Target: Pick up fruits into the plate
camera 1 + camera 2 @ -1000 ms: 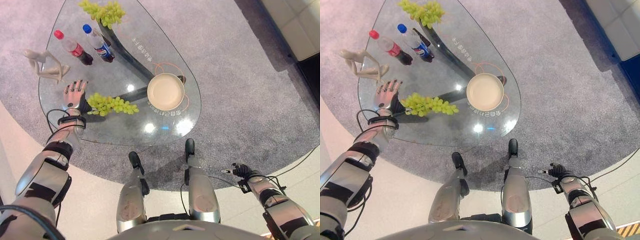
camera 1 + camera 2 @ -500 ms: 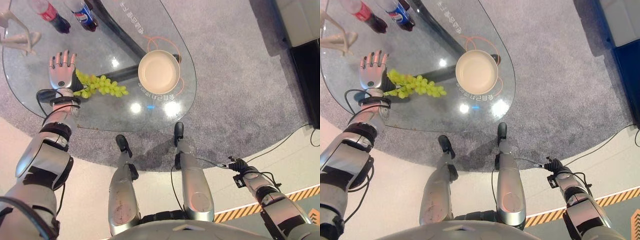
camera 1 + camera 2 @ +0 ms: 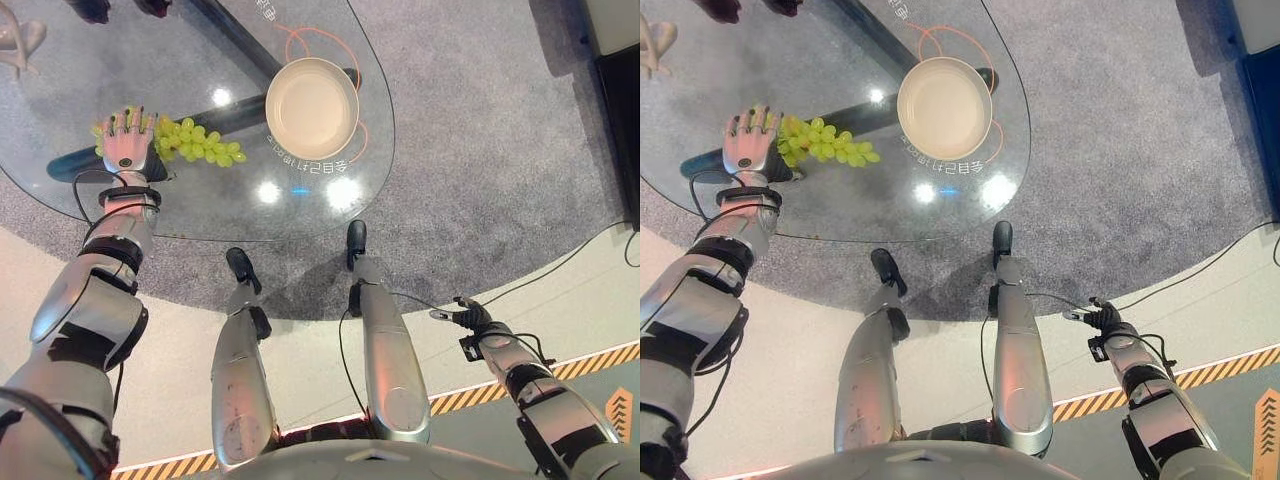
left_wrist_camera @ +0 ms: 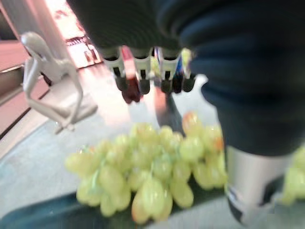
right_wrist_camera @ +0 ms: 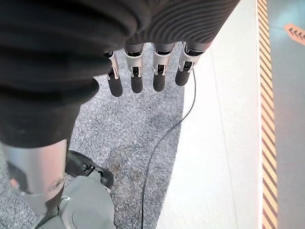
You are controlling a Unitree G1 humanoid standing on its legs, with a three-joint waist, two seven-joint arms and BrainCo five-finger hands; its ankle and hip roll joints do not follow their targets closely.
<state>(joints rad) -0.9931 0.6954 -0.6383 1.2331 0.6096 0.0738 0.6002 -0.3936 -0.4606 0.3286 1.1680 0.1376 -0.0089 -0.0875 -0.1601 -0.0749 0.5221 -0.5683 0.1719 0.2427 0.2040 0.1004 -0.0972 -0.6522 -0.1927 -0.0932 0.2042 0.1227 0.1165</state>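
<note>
A bunch of green grapes (image 3: 205, 150) lies on the glass table (image 3: 300, 205), just left of an empty cream plate (image 3: 312, 107). My left hand (image 3: 128, 150) hovers over the left end of the bunch, palm down. In the left wrist view its fingers (image 4: 143, 71) reach out straight above the grapes (image 4: 143, 176), and its thumb (image 4: 248, 181) stands beside them; nothing is held. My right hand (image 3: 465, 318) hangs low at my right side, away from the table, with its fingers (image 5: 138, 76) straight and empty.
A white figurine (image 3: 20, 35) stands at the table's far left, and it also shows past the grapes (image 4: 52, 81). Two bottle bases (image 3: 95, 8) sit at the far edge. A dark table leg (image 3: 230, 40) runs under the glass. Grey carpet surrounds the table.
The camera has tilted down, so the whole scene has shifted up. My left hand has moved from beside the grapes to over their left end. The right hand still hangs at my side.
</note>
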